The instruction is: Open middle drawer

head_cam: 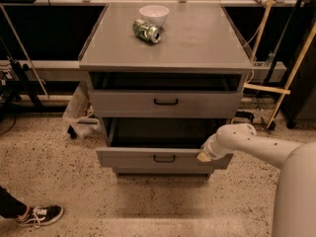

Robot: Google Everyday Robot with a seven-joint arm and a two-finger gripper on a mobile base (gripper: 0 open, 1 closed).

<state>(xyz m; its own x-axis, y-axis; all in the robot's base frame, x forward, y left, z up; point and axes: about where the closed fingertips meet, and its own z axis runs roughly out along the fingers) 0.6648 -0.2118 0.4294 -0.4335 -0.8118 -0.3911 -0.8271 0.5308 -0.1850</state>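
Note:
The middle drawer (133,158) is a wide, shallow grey drawer with a small black handle (164,158) at its centre. It stands pulled out from the grey cabinet (197,43), and its dark inside shows behind its front. My gripper (203,156) is at the right end of this drawer's front, at its top edge, on the end of my white arm (256,144) coming in from the right. The taller grey drawer (123,103) above stands a little out, with a dark gap over it. The lowest drawer is mostly hidden beneath.
A white bowl (153,15) and a green can (147,31) lying on its side sit on the cabinet top. A person's black shoe (40,215) is on the speckled floor at the lower left. A plastic bag (79,107) leans left of the cabinet. Wooden poles (291,78) stand at the right.

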